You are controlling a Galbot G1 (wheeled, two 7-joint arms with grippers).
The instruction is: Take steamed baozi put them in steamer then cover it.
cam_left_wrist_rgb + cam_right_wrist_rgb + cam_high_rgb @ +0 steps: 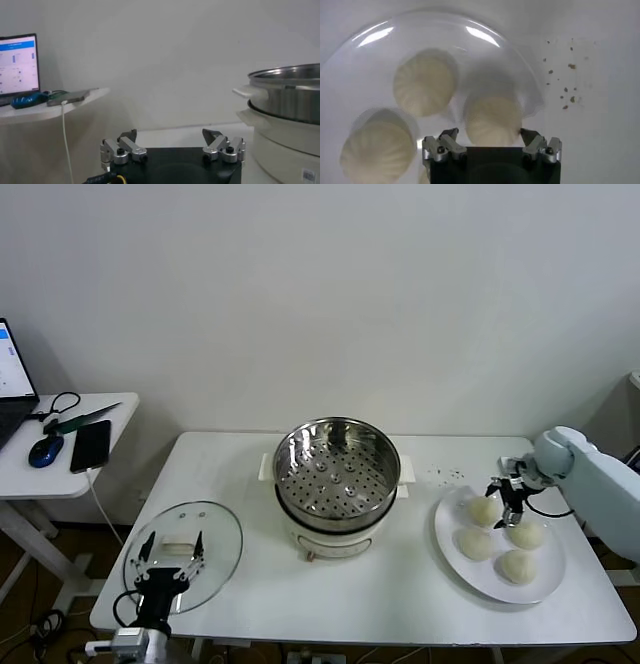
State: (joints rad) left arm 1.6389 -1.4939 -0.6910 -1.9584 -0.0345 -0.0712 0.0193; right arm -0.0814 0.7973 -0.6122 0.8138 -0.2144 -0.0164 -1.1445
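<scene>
1. Four steamed baozi point(500, 539) sit on a white plate point(548, 584) at the table's right end, none in the steamer.
2. My right gripper point(510, 502) hangs over the plate's far-left bun point(492, 120), jaws spread wide either side of it, gripping nothing.
3. Steamer point(337, 474) at table centre, stainless pot on white base, perforated tray bare, uncovered.
4. Cover point(184, 552), clear glass with white handle, lies flat on the table's near-left corner.
5. My left gripper point(170, 554) sits well above the cover, jaws released, empty.
6. Dark crumbs point(566, 92) speckle the white table point(400, 594) beside the plate.
7. Side desk: laptop point(18, 65) screen lit blue, text unreadable; phone point(91, 445), blue mouse point(45, 450).
8. Small label low on the steamer base point(308, 175), illegible.
</scene>
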